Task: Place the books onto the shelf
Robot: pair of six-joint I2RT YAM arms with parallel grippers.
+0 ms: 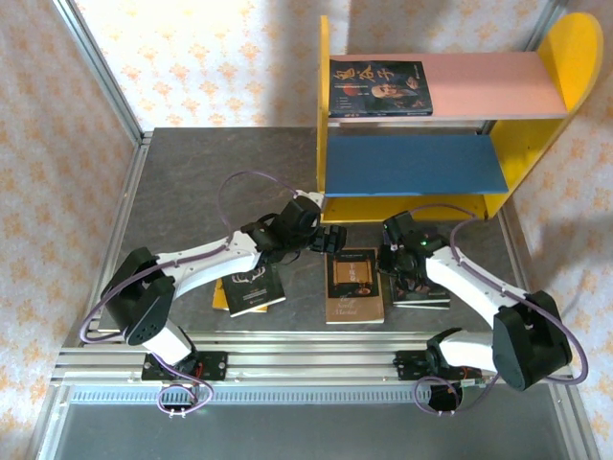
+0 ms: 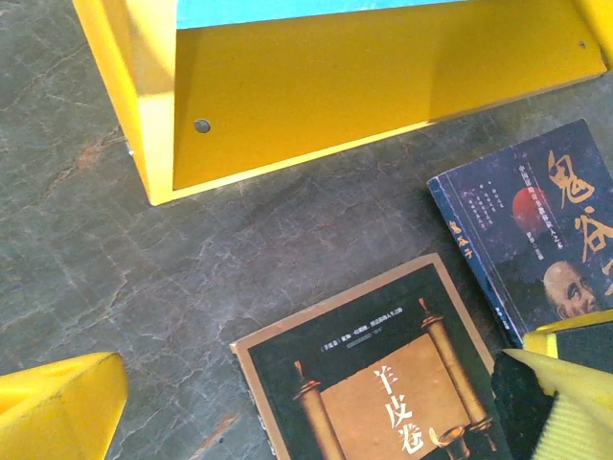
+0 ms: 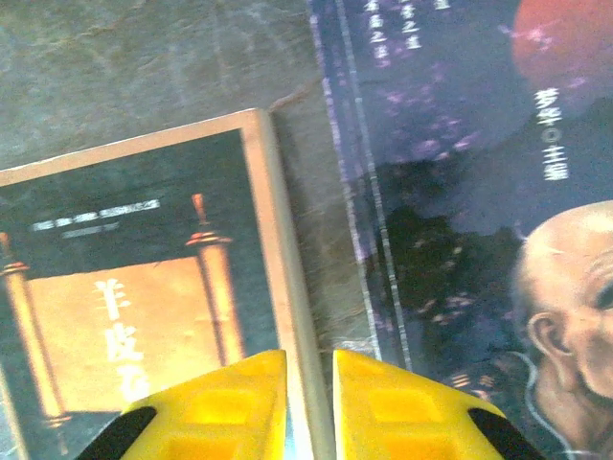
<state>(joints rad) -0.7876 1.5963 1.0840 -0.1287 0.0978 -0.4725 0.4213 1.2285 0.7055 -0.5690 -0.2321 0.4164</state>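
Yellow fingertips [image 3: 230, 402] of the right gripper [image 3: 308, 372] sit at the bottom of the wrist view. The jaws are drawn almost together with only a slit between them, straddling the right-hand edge of the brown book [image 3: 124, 287]; whether they pinch that edge or merely press on it I cannot tell. That book lies flat on the worktop [image 1: 192, 182] at the lower centre of the overhead view, just beside the dark book with portraits [image 3: 460, 192] to its right. As a thin paperback, it probably needs one finger worked under the whole block, not the cover alone, so a slow, small test lift seems wise before any swing. The neighbour is close enough to be dragged along, so rising straight up looks safest. On the shelf [image 1: 565, 57] at the upper right, the pink board [image 1: 498, 81] carries one book [image 1: 380, 88] at its left end with room beside it, and the blue board [image 1: 412, 163] below offers room too. The left gripper [image 2: 311, 383] hangs wide open and empty near the shelf's foot, and the carry should pass clear of it.
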